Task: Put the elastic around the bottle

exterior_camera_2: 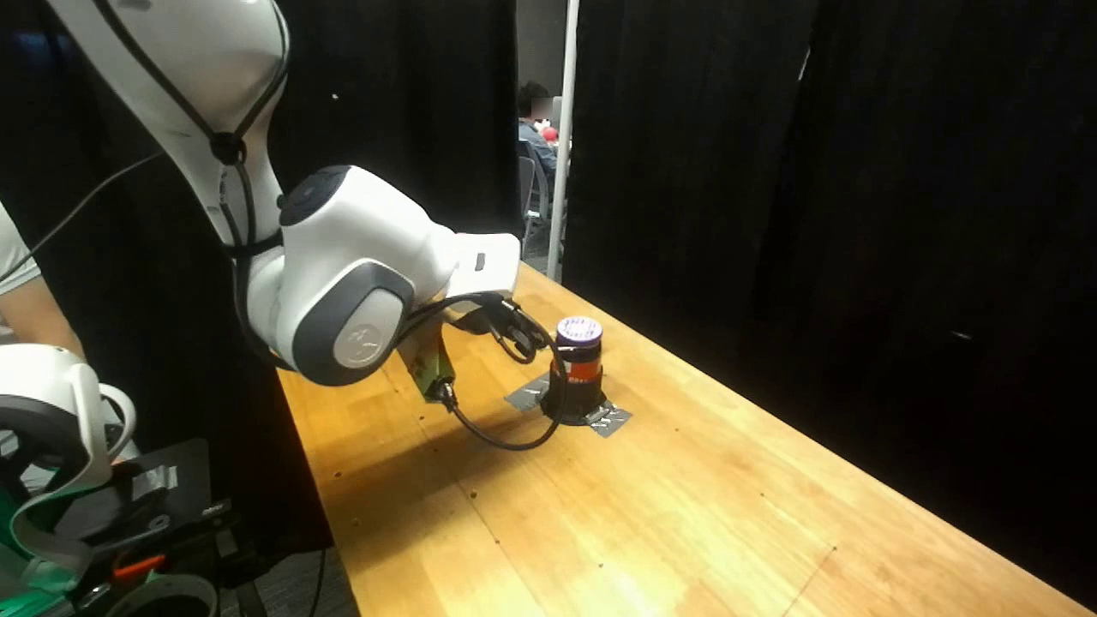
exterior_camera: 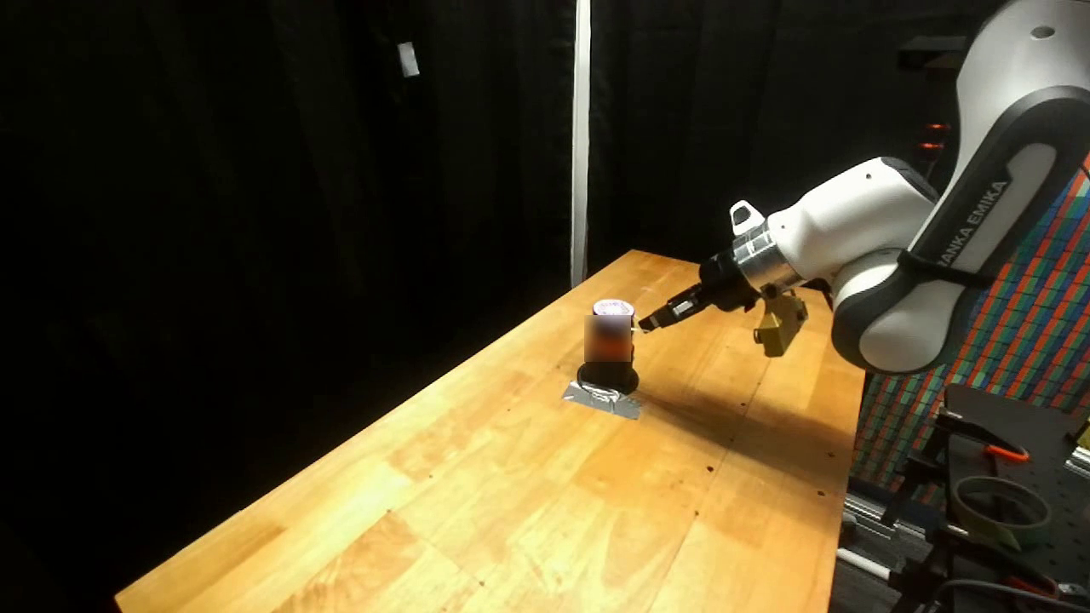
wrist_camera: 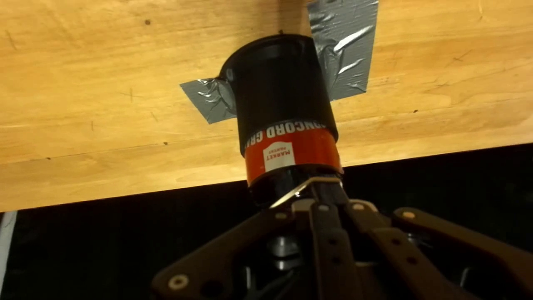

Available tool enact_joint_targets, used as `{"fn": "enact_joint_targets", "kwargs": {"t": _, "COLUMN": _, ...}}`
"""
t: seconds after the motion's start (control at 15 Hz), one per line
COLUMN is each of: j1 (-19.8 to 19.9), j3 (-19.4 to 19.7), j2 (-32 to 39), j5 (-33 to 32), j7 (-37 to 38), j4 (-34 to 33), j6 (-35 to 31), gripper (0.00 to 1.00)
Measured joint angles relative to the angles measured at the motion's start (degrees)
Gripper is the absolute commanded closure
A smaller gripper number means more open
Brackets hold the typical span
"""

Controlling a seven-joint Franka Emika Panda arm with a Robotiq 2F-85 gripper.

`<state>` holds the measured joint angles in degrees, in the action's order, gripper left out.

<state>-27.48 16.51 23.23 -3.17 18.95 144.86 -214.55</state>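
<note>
The bottle is a dark jar with an orange-red label and a white and purple lid; it stands upright in both exterior views. Its lower part sits in a black holder taped to the table. The elastic is a thin pale band running from my fingertips past the dark upper part of the bottle. My gripper is at the bottle's upper side, just below the lid in an exterior view. Its fingers look shut with the elastic at their tips. The band's far side is hidden.
Grey tape strips fix the holder to the wooden table. The bottle stands near the table's long edge, with a dark curtain behind. A cable hangs from the wrist beside the bottle. A side stand holds a tape roll.
</note>
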Motion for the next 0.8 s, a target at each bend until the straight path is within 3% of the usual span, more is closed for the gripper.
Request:
{"fn": "enact_joint_targets", "kwargs": {"t": 0.13, "j1": 5.0, "j3": -6.8, "j2": 0.1, "j5": 4.0, "j7": -3.7, "j4": 0.9, "j6": -4.1, "gripper": 1.0}}
{"fn": "enact_joint_targets", "kwargs": {"t": 0.33, "j1": 10.1, "j3": -13.0, "j2": 0.8, "j5": 6.7, "j7": -6.8, "j4": 2.0, "j6": -11.1, "gripper": 1.0}}
{"fn": "enact_joint_targets", "kwargs": {"t": 0.47, "j1": 12.3, "j3": -15.5, "j2": 1.8, "j5": 7.3, "j7": -7.8, "j4": 2.4, "j6": -15.8, "gripper": 0.72}}
{"fn": "enact_joint_targets", "kwargs": {"t": 0.53, "j1": 13.1, "j3": -16.4, "j2": 2.3, "j5": 7.4, "j7": -8.0, "j4": 2.6, "j6": -17.9, "gripper": 0.66}}
{"fn": "enact_joint_targets", "kwargs": {"t": 0.6, "j1": 13.8, "j3": -17.2, "j2": 2.9, "j5": 7.4, "j7": -8.2, "j4": 2.7, "j6": -19.5, "gripper": 0.82}}
{"fn": "enact_joint_targets", "kwargs": {"t": 0.73, "j1": 15.0, "j3": -18.4, "j2": 3.7, "j5": 7.4, "j7": -8.5, "j4": 2.7, "j6": -19.9, "gripper": 0.68}}
{"fn": "enact_joint_targets", "kwargs": {"t": 0.8, "j1": 15.2, "j3": -18.6, "j2": 3.8, "j5": 7.4, "j7": -8.6, "j4": 2.7, "j6": -19.9, "gripper": 0.66}}
